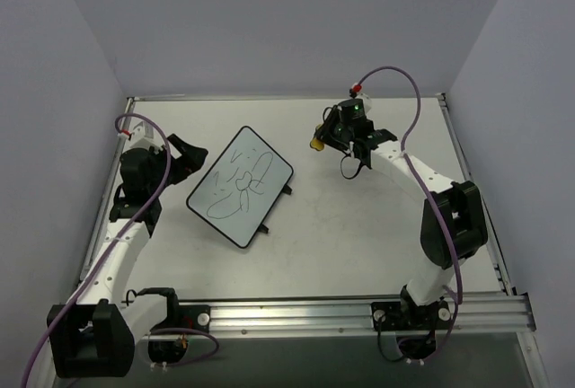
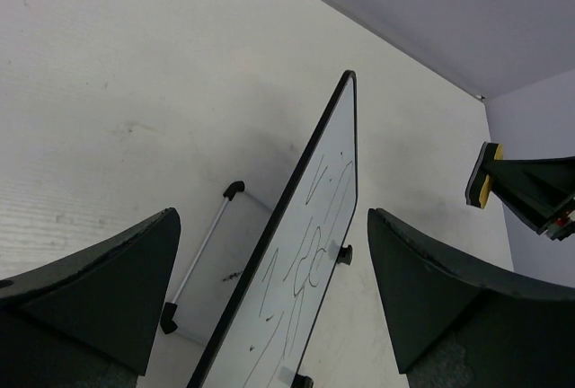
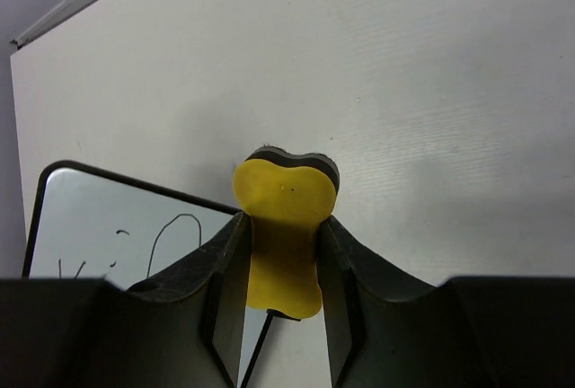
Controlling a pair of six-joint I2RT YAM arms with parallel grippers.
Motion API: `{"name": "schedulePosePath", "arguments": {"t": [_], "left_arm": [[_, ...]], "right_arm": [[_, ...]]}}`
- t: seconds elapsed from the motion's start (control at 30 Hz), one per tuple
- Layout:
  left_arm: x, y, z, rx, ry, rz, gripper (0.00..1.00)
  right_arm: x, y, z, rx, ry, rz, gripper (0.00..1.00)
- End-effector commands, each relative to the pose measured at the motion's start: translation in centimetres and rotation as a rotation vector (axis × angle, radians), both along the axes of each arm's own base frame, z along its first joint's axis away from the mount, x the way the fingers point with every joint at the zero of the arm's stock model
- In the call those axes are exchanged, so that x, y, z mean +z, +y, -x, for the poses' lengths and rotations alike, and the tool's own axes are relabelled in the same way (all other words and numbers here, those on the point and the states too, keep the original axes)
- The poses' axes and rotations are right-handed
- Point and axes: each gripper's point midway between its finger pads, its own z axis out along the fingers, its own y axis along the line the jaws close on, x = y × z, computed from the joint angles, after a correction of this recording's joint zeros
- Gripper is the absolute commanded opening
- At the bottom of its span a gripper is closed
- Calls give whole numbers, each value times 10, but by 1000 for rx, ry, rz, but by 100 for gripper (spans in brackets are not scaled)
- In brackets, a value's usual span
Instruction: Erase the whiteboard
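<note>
1. The whiteboard [image 1: 241, 187] sits on the table [image 1: 359, 226] left of centre, turned diagonally. Dark scribbles cover its face, so nothing looks wiped yet.
2. The right gripper [image 1: 322, 143], near the board's far right corner, is clamped tight on a small yellow eraser [image 3: 283, 217]. Its dark pad pokes past the fingertips, likely ready for wiping.
3. The left gripper [image 1: 187, 160] hovers just beside the board's left edge, jaws spread wide and holding nothing, perhaps to steady it.

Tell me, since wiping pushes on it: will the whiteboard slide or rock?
Probably stiff: the whiteboard shows a straight framed edge. Likely light, so rubbing may slide it across the smooth table. Its small feet seem to prop it, so hard pressing could rock it.
</note>
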Motion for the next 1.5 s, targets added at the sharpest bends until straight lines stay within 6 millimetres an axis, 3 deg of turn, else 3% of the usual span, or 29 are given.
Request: {"name": "schedulePosePath", "arguments": {"t": [0.0, 0.1, 0.17, 0.37, 0.5, 0.63, 0.8, 1.17, 1.47], "left_arm": [[28, -1, -20, -17, -154, 3, 94], [22, -6, -27, -67, -159, -14, 95], [21, 2, -31, -70, -176, -13, 96], [16, -4, -43, -157, -205, 3, 100], [7, -16, -47, -249, -218, 32, 89], [-5, -25, -50, -315, -211, 50, 75], [-12, -28, -47, -349, -220, 37, 69], [-28, -34, -49, -419, -204, 3, 61], [-32, -41, -50, -482, -220, 14, 61]], "right_arm": [[39, 29, 8, 117, -121, 24, 5], [44, 58, 15, 201, -145, -3, 5], [47, 77, 20, 252, -163, -24, 5], [48, 114, 28, 339, -178, -21, 5], [52, 136, 34, 386, -194, -14, 5], [47, 150, 38, 405, -195, 4, 5], [44, 162, 42, 427, -201, 16, 5], [34, 181, 43, 460, -180, 35, 5], [33, 188, 39, 465, -187, 48, 5]]}}
